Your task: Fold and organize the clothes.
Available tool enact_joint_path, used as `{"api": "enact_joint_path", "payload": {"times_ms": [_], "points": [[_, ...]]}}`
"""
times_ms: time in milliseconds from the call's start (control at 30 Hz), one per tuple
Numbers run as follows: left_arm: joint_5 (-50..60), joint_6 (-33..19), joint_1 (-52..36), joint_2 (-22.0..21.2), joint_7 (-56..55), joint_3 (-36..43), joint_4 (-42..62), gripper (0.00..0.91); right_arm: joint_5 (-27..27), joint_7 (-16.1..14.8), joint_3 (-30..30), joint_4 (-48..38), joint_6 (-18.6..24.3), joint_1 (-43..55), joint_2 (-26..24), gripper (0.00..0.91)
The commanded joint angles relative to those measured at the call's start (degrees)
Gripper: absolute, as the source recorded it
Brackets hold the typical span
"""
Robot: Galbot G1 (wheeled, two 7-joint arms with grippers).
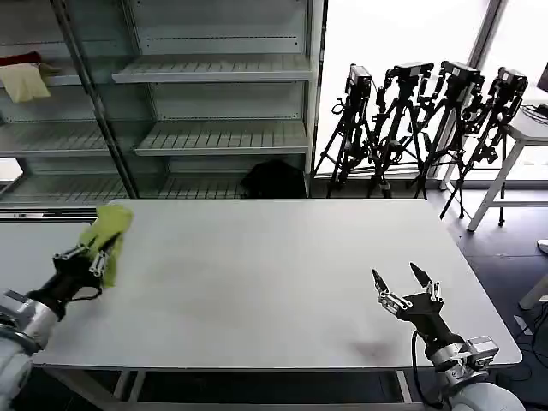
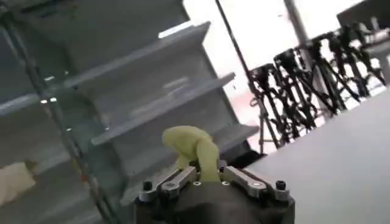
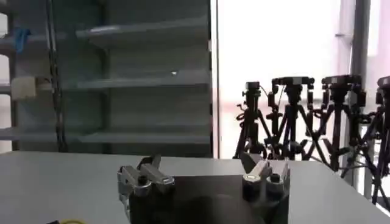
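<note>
The clothes are one lime yellow-green T-shirt (image 1: 109,227), bunched into a small wad at the table's far left edge. My left gripper (image 1: 89,253) is shut on it and holds it well above the tabletop. In the left wrist view the yellow-green cloth (image 2: 194,147) sticks up from between the closed fingers (image 2: 177,179). My right gripper (image 1: 401,280) stands open over the table's front right area, fingers spread with nothing between them; the right wrist view shows its two fingers (image 3: 146,173) wide apart.
The white table (image 1: 282,274) stretches between both arms. Behind it stand grey metal shelves (image 1: 214,137); a cream cloth with a red piece (image 1: 26,77) lies on a shelf at upper left. Several black tripods (image 1: 419,120) stand at the back right, beside another white table (image 1: 527,128).
</note>
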Motion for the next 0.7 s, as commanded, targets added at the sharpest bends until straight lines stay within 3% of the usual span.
{"api": "enact_joint_path", "payload": {"times_ms": [33, 133, 233, 367, 533, 700], "points": [[20.34, -0.48, -15.23, -9.81, -10.25, 45.32, 2.23, 0.907, -0.88, 0.24, -0.17, 1.01, -1.01, 0.01, 0.35, 0.907], [16.03, 4.90, -25.12, -9.52, -21.54, 51.64, -8.16, 0.907, -1.66, 0.59, -0.93, 1.28, -1.98, 1.08, 1.24, 0.907], [5.15, 10.18, -32.59, -7.32, -27.13, 48.89, -14.70, 0.907, -2.52, 0.82, -1.69, 1.84, -2.99, 1.90, 2.12, 0.907], [-1.92, 9.27, -36.98, -3.57, -33.54, 43.58, -16.55, 0.907, -2.46, 0.72, -1.58, 1.60, -2.89, 1.71, 2.02, 0.907], [0.10, 8.66, -31.50, -1.59, -36.70, 39.77, -16.51, 0.907, -2.61, 0.80, -2.79, 0.49, -2.89, 3.09, 2.64, 0.907], [8.03, 10.11, -18.47, -4.03, -34.57, 35.53, -16.25, 0.907, -2.48, 0.96, -5.21, 0.24, -4.43, 6.38, 3.32, 0.907]]}}
